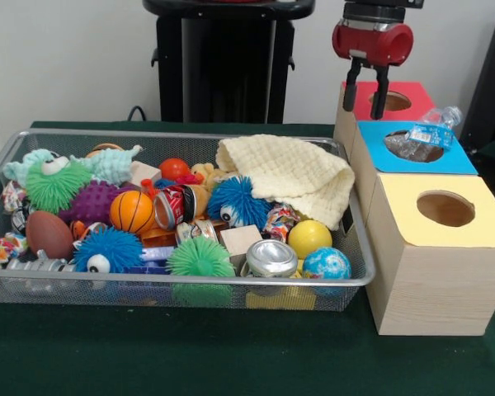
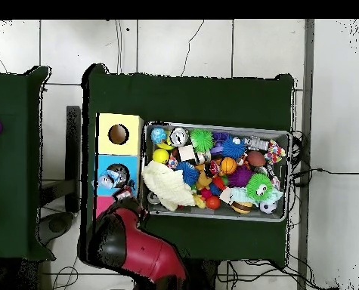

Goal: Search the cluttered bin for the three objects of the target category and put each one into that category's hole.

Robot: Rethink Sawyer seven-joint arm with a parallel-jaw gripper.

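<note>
The wire mesh bin [image 1: 190,136] sits on the green table, full of toys; it also shows in the overhead view [image 2: 216,127]. One clear wrinkly plastic bottle with a blue and white label lies across the hole of the blue-topped box [image 1: 458,163], partly sticking out; it also shows from above [image 2: 114,178]. My gripper [image 1: 366,92] hangs open and empty above the red-topped box [image 1: 414,92], just left of its hole, behind the bottle. In the overhead view the gripper [image 2: 125,198] is at the pink box.
A yellow-topped box [image 1: 445,206] with an open hole stands nearest the camera, in line with the other two boxes right of the bin. In the bin are a cream cloth [image 1: 289,173], spiky balls, a red can [image 1: 175,205] and a silver can [image 1: 272,257].
</note>
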